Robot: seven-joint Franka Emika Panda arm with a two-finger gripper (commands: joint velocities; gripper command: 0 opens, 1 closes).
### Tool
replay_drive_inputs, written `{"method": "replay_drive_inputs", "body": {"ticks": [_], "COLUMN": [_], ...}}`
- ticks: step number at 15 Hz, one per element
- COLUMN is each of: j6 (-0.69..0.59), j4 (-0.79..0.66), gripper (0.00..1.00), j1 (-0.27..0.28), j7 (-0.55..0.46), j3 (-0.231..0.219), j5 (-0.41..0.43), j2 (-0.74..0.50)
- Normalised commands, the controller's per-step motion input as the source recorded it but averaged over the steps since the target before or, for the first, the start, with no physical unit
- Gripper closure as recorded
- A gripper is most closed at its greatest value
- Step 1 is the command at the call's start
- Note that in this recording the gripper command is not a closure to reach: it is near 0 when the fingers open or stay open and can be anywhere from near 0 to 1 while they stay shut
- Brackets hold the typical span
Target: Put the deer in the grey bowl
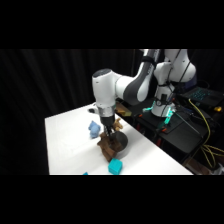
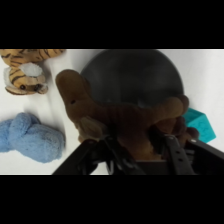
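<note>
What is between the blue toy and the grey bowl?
In the wrist view, the brown deer lies between the blue toy and the grey bowl.

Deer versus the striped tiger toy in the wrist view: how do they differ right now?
The deer is plain dark brown; the tiger toy is tan with dark stripes and a white patch. The deer shows much larger than the tiger toy. The deer sits between the gripper fingers, overlapping the grey bowl; the tiger toy lies apart on the white table, untouched. Both are plush.
</note>
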Motion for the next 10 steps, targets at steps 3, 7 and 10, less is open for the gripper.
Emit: {"method": "replay_drive_inputs", "body": {"ticks": [3, 7, 10], "j6": [-0.53, -0.58, -0.59], "j4": [0.15, 0.1, 0.1], "gripper": [0.0, 0.0, 0.0], "j1": [-0.034, -0.088, -0.097], "j7": [-0.12, -0.17, -0.15], "j3": [0.015, -0.027, -0.05], "j5": [0.083, 0.064, 0.03], "j2": [-0.23, -0.47, -0.58]}}
